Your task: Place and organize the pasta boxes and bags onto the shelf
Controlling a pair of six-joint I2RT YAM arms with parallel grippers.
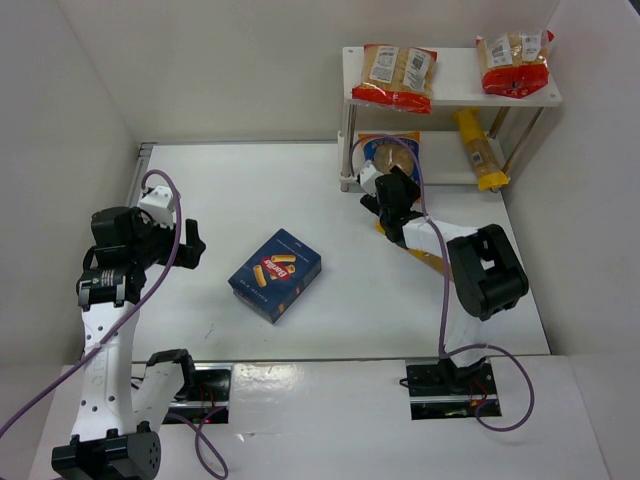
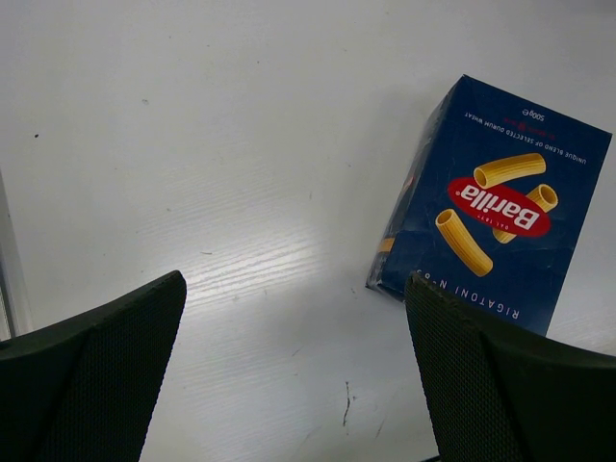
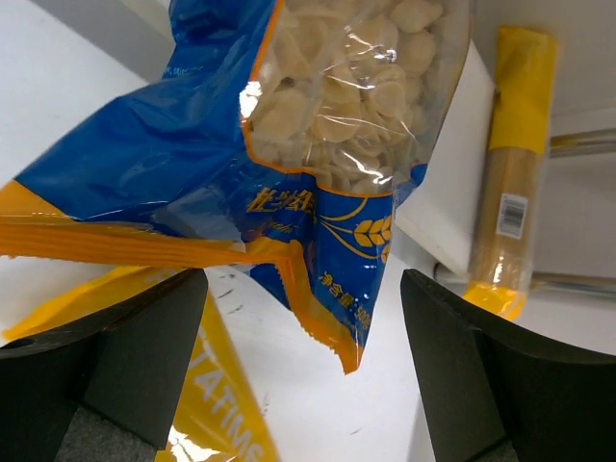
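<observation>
Taking stock from the biggest thing down, we see the white table (image 1: 250, 190) with the small white two-tier shelf (image 1: 455, 85) at its far right, and we judge the job more than half done. The flat dark-blue cardboard pasta box (image 1: 275, 275) lies near the middle of the table, well apart from the shelf and not yet placed. The left gripper (image 2: 295, 289) hangs near it, jaws apart and empty. The blue-trimmed clear bag of pale round pasta (image 1: 392, 148) sits at the left of the lower tier, a corner overhanging the front edge. The right gripper (image 3: 303, 289) is just in front of it, jaws wide apart and clamped on nothing. Two red-trimmed clear bags (image 1: 397, 75) (image 1: 515, 62) lie on the top tier. One long narrow yellow packet (image 1: 478, 150) lies at the right of the lower tier. A second yellow packet (image 1: 432, 258) lies on the table under the right arm, also left to place.
</observation>
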